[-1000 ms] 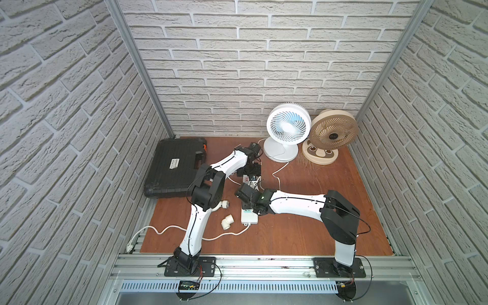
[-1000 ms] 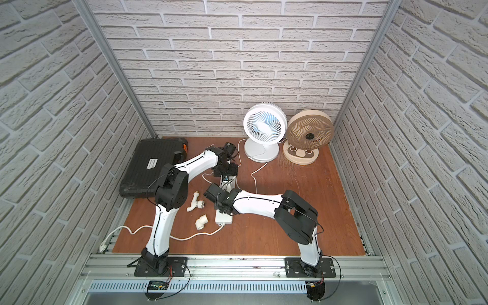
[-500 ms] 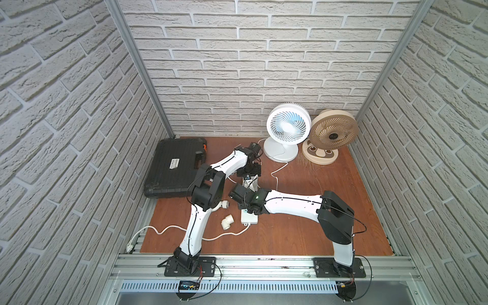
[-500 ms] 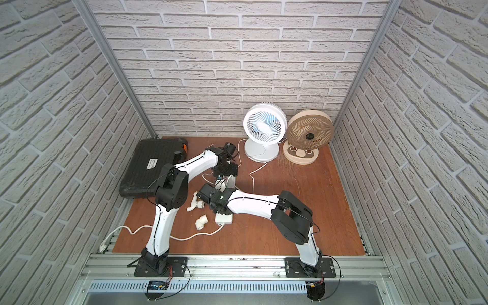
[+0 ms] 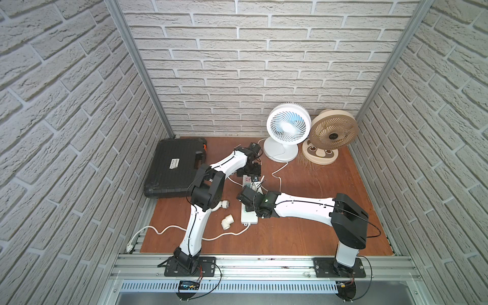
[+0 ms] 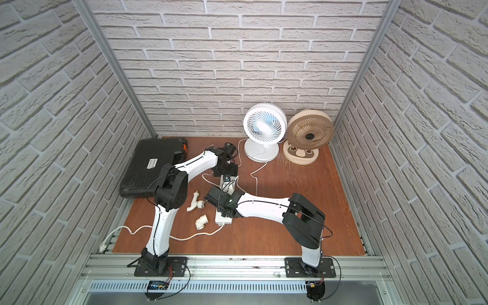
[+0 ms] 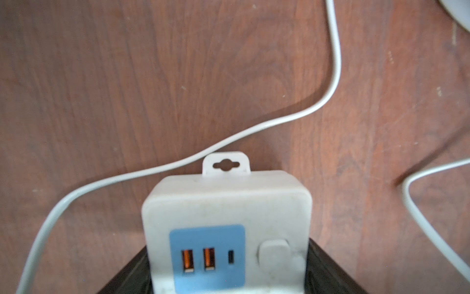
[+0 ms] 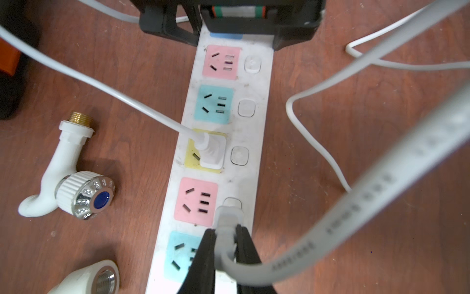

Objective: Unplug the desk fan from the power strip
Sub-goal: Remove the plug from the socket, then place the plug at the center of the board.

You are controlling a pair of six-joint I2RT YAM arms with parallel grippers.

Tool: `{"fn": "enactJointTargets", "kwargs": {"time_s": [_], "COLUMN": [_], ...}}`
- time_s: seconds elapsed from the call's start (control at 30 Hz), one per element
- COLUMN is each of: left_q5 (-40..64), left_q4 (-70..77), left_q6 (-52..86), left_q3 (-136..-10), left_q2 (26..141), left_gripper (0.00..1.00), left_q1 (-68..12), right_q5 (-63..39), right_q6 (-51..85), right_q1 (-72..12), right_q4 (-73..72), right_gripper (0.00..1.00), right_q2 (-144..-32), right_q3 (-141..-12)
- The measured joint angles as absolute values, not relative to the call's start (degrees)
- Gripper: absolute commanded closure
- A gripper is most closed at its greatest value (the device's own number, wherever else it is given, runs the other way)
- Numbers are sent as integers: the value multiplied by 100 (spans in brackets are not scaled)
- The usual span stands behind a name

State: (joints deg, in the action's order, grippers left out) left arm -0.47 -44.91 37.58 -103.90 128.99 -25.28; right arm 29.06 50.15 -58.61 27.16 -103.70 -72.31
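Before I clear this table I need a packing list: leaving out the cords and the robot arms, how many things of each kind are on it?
Fans: 2 (white fan, beige fan)
Power strip: 1
Black case: 1
White plumbing parts: 2 (tap, elbow)
Total: 6

The reddish-brown wooden counter [image 5: 303, 237] carries a closed black tool case [image 5: 174, 166] at its far left corner. At the far right a white desk fan [image 5: 286, 129] stands beside a beige fan [image 5: 332, 134] on a bear-face base. Down the middle lies the power strip [image 5: 249, 217], its white cord [image 5: 169, 229] snaking to the front left edge. Just left of it lie a white plastic tap [image 6: 195, 204] and what looks like a pipe elbow [image 5: 227, 222].
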Motion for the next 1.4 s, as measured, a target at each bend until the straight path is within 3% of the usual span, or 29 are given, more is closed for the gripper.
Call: {"fn": "enactJointTargets", "kwargs": {"time_s": [0.6,1.4], "left_q5": [-62,1070], "left_q4": [-4117,-3291], "left_q6": [3778,4014], "left_q3": [-10025,-9262], "left_q2": [12702,12291], "left_gripper": [100,100], "left_q1": [-2526,-2115], "right_q5": [2327,1507], "right_q6": [4604,3430], "right_q1": [-4101,-1420], "right_q4": [2333,2134], "right_gripper": [97,97], "right_q2": [-9227,-9161], "right_q3": [-5653,-5336]}}
